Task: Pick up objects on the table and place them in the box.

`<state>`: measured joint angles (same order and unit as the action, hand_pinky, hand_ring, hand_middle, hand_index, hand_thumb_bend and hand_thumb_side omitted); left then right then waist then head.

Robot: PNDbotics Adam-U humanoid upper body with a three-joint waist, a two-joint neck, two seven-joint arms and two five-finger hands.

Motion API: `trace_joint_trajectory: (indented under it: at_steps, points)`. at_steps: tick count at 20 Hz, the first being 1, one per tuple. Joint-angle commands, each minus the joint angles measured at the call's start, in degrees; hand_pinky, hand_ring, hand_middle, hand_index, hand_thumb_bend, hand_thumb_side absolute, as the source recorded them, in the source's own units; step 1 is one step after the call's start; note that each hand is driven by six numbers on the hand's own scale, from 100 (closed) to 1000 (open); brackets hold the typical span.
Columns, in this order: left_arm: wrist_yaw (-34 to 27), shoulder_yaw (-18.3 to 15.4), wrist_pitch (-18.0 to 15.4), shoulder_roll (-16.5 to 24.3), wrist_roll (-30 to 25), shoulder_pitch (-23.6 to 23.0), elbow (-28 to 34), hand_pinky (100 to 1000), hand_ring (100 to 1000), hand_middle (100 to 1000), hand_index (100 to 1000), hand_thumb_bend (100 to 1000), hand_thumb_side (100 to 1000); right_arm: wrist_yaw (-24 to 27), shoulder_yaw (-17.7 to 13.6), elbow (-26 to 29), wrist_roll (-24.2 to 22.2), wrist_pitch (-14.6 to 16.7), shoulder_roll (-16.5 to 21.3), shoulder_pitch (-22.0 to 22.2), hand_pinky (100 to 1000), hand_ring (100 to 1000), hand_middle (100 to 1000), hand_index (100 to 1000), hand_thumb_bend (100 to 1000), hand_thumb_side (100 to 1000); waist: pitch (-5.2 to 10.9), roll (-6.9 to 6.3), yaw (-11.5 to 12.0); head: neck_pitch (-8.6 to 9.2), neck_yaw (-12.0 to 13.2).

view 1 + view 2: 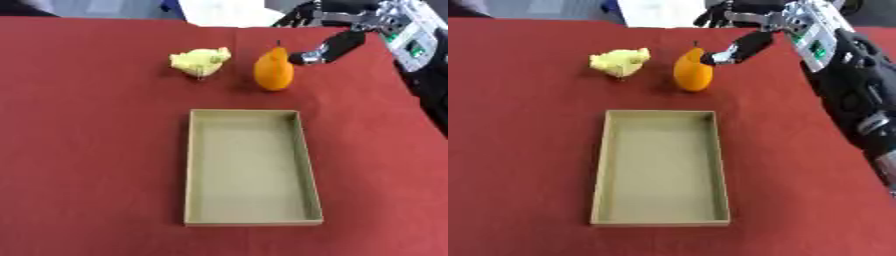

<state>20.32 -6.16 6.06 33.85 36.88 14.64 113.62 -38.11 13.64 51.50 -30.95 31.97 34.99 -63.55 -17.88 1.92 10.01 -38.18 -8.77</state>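
One dark finger [325,50] of the robot's right hand [741,47] reaches out straight toward the upper right side of the orange pear-shaped fruit with a dark stem [274,69], its tip just beside or touching the skin; nothing is gripped. The fruit stands upright on the red tablecloth [87,150], beyond the shallow tan rectangular cardboard box [188,170], which holds nothing. A pale yellow lumpy object [200,61] lies just to the fruit's left. The step in hand looks like the approach; next the hand must close round the fruit and lift.
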Motion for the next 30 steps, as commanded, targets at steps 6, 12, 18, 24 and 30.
trace_joint_trajectory:
  at_steps: [6,12,18,24,30]
  points:
    - [-0.42,-0.04,-0.04,0.98,-0.14,0.75,0.97,751,804,522,810,433,602,-7.22,-2.73,-2.47,4.02,-2.12,-0.72,-1.73,811,860,879,971,391,668,-0.11,-0.02,1.02,0.99,-0.88]
    - [-0.48,0.14,-0.09,0.82,-0.23,1.13,0.97,750,805,521,810,430,603,-10.50,-3.97,-4.04,6.39,-3.45,-1.30,-1.94,808,858,878,971,383,679,-1.17,0.10,1.88,1.82,-1.51]
    - [-0.60,0.12,-0.04,0.60,-0.11,1.11,0.97,748,805,519,809,427,607,-13.46,-5.30,-5.87,8.00,-4.60,-1.62,-1.90,804,854,864,963,352,670,-2.39,0.21,3.00,3.13,-2.37]
    - [-0.76,0.16,-0.11,0.45,-0.05,1.20,0.97,746,806,519,809,421,605,-13.98,-5.33,-6.20,5.83,-2.96,-1.67,-1.82,785,824,795,908,270,601,-2.99,0.39,3.18,2.71,-2.30]
    - [-0.75,0.09,-0.11,0.46,0.00,1.02,0.97,745,806,519,809,417,605,-11.47,-5.34,-5.51,6.07,-1.46,-1.49,-1.70,737,736,547,686,170,487,-2.79,0.41,3.10,2.18,-2.14]
